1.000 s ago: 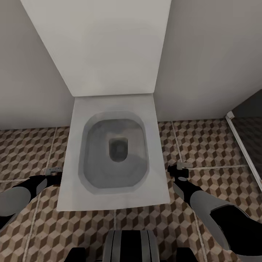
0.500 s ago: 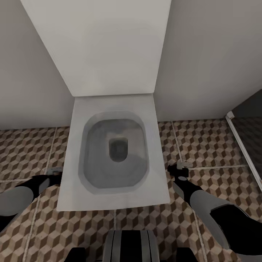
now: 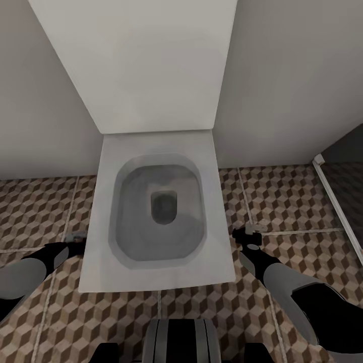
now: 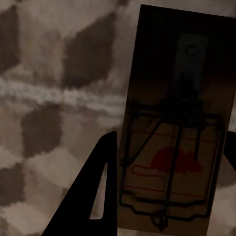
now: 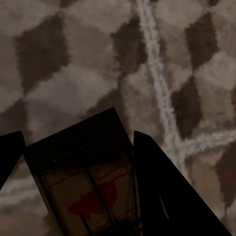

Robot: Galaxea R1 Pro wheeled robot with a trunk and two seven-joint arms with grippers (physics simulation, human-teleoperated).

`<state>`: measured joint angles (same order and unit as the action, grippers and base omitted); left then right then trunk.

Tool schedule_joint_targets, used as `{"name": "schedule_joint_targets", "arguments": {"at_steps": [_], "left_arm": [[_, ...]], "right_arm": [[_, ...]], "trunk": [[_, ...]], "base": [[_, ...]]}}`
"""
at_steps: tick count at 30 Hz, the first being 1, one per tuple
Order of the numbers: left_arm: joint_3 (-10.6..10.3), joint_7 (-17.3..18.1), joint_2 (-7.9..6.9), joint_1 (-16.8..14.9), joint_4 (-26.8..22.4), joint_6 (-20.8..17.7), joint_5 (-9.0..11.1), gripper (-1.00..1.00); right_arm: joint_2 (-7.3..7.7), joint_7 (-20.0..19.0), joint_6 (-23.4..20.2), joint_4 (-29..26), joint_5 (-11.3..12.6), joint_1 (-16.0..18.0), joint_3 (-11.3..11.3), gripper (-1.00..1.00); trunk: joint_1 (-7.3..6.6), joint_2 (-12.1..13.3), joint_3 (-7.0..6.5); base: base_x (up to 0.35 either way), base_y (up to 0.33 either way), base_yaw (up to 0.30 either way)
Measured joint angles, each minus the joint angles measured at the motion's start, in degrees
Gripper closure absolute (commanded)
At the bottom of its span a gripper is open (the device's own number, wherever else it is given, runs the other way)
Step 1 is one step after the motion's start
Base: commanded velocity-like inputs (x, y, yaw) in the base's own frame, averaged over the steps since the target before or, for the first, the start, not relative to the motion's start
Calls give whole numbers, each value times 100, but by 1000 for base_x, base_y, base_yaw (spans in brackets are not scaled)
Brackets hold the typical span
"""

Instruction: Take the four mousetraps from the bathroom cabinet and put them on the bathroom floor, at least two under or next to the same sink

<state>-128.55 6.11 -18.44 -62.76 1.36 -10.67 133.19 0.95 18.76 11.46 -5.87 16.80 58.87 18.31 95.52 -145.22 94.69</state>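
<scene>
In the left wrist view a mousetrap (image 4: 172, 73), a dark wooden slab with a wire spring and a red mouse print, sits between my left gripper's (image 4: 172, 142) fingers just above the bathroom floor (image 4: 54, 88). The right wrist view shows a second mousetrap (image 5: 83, 182) clamped in my right gripper (image 5: 78, 135) over a grout line. From the head camera, the left gripper (image 3: 75, 236) hangs low at the toilet's left side and the right gripper (image 3: 249, 233) at its right side. The cabinet and the sink are out of view.
A white square toilet (image 3: 156, 262) with its lid up stands straight ahead against the wall, between my two arms. A white shower threshold (image 3: 330, 191) borders darker tiles at the right. Patterned floor (image 3: 292, 201) lies on both sides of the toilet.
My left arm has sunk very slightly toward the floor. The right arm and the camera have stayed put.
</scene>
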Motion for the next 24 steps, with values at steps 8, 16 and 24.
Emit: {"name": "schedule_joint_targets", "arguments": {"at_steps": [8, 16, 24], "left_arm": [[15, 5, -68, 0, 0, 418, 3, 100], [86, -1, -197, 0, 0, 445, 12, 100], [329, 0, -303, 1, -7, 447, 13, 100]], "right_arm": [[6, 0, 7, -3, 0, 0, 0, 100], [7, 23, 15, -6, -17, 0, 3, 100], [4, 33, 25, -17, -113, 1, 0, 100]], "trunk": [[0, 0, 0], [0, 0, 0], [0, 0, 0]], "base": [[0, 0, 0], [0, 0, 0], [0, 0, 123]]}}
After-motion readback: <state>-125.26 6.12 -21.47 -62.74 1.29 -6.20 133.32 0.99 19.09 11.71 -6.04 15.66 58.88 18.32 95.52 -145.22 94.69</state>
